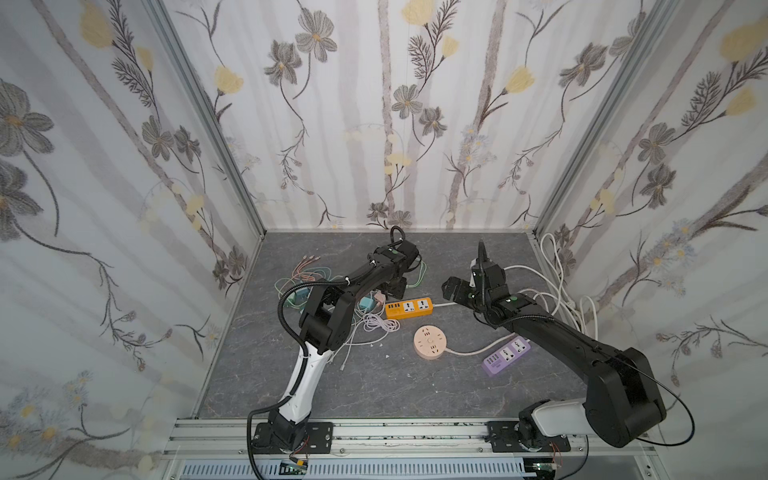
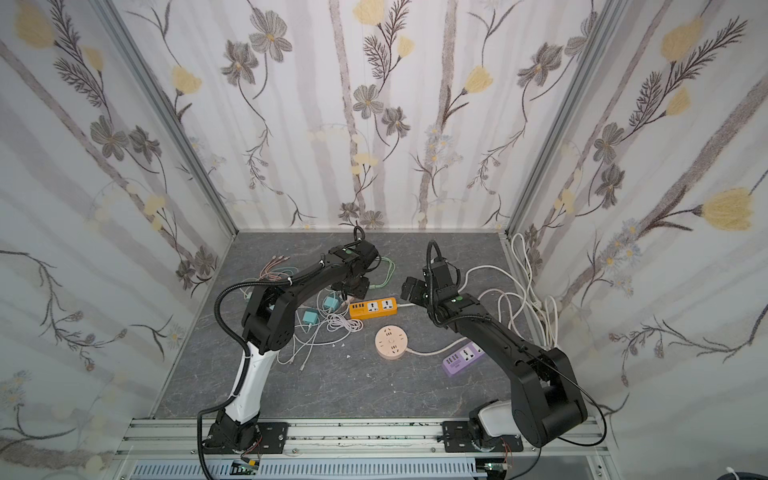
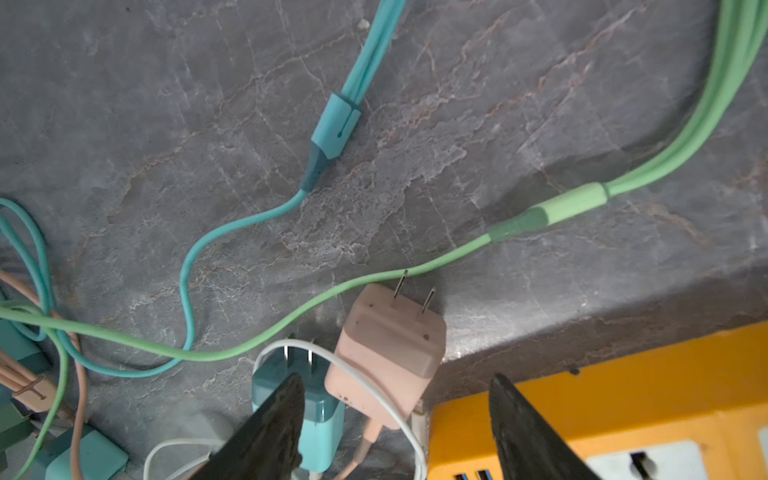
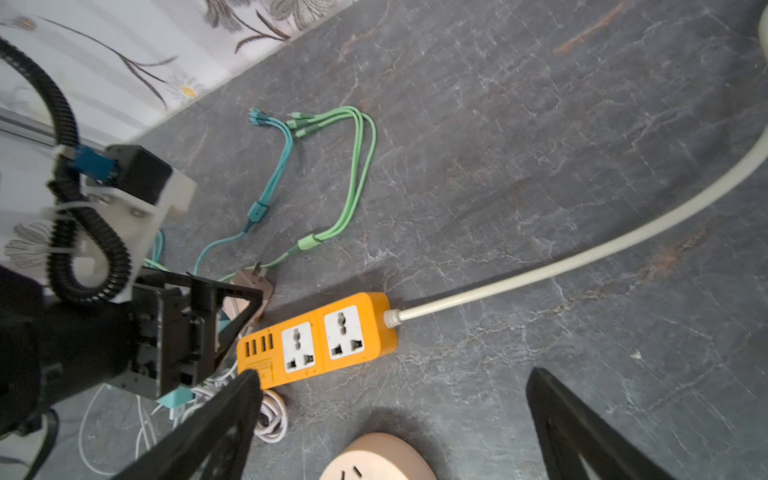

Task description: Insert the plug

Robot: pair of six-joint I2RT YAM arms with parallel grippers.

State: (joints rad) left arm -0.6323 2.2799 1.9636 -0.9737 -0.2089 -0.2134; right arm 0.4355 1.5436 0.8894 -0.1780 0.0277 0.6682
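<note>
Grasp stage, I'd say: left claw (image 3: 397, 376) hangs spread astride the pink plug (image 3: 388, 353), near the tabletop's (image 3: 166, 124) middle beside the orange strip (image 3: 602, 415); right claw (image 4: 392, 374) gapes idle. Next: pinch squarely, lift.

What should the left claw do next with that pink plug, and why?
Probably dip a little and close the left gripper on the pink plug. Its jaws stand open on either side of the plug, which lies loose on the table beside the orange power strip, not yet plugged in.
</note>
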